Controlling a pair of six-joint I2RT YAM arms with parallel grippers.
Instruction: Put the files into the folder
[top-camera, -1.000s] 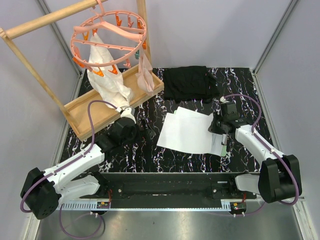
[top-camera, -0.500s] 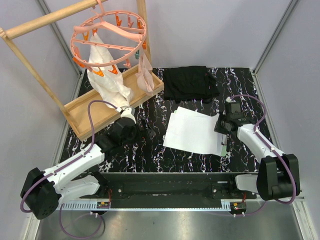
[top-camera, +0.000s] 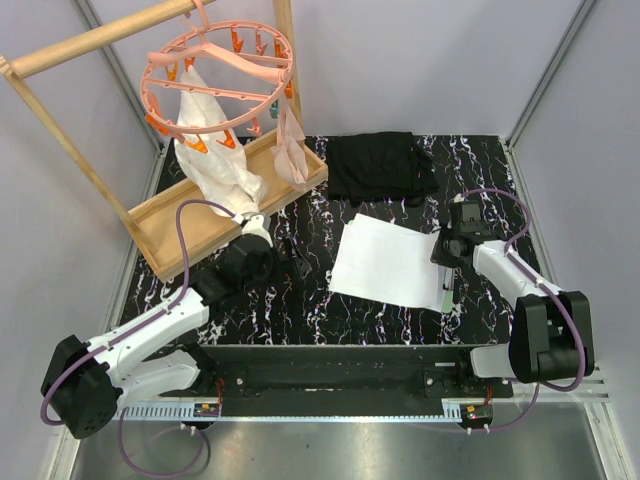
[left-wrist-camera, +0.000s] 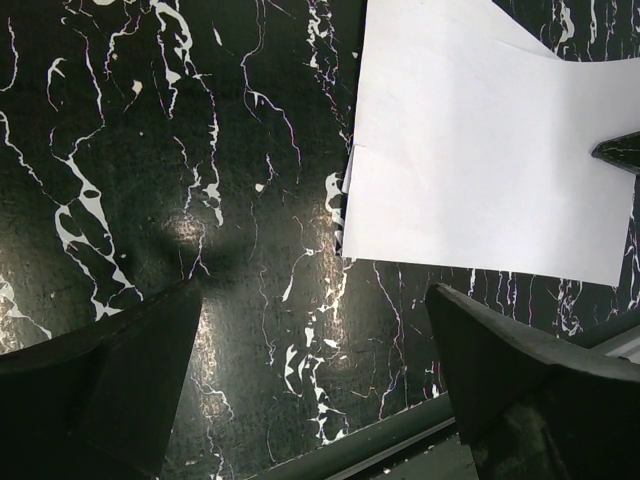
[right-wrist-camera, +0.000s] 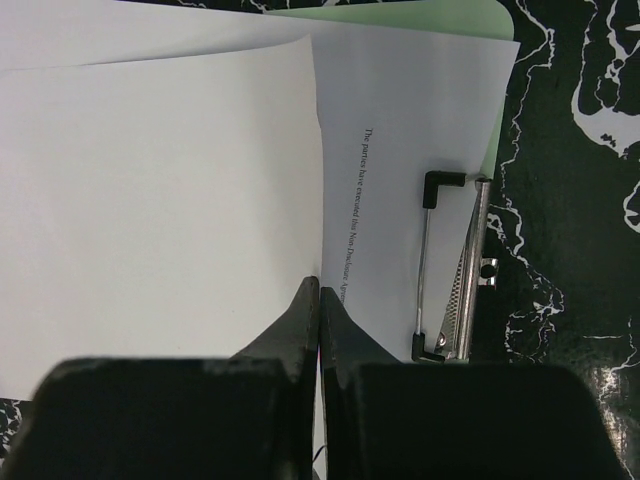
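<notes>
The files are white sheets (top-camera: 385, 262) stacked on the black marble table, right of centre. They cover the mint-green folder (right-wrist-camera: 400, 14), of which only a strip at the far edge and the right side shows, with its metal clip (right-wrist-camera: 465, 270). One lower sheet (right-wrist-camera: 400, 120) carries a printed text line. My right gripper (right-wrist-camera: 318, 290) is shut on the right edge of the top sheet (right-wrist-camera: 150, 200), just left of the clip. In the top view it (top-camera: 447, 250) sits at the stack's right edge. My left gripper (left-wrist-camera: 320, 390) hangs open above bare marble, left of the files (left-wrist-camera: 480, 150).
A folded black cloth (top-camera: 380, 165) lies behind the papers. A wooden tray (top-camera: 160, 220) and rack stand at the back left, with a pink clip hanger (top-camera: 220, 65) and white garment (top-camera: 215, 150). The table's front rail (left-wrist-camera: 400, 440) is on the near side of my left gripper.
My right gripper has moved right and slightly back, dragging the top sheet with it so the stack sits further right. The left arm has not moved.
</notes>
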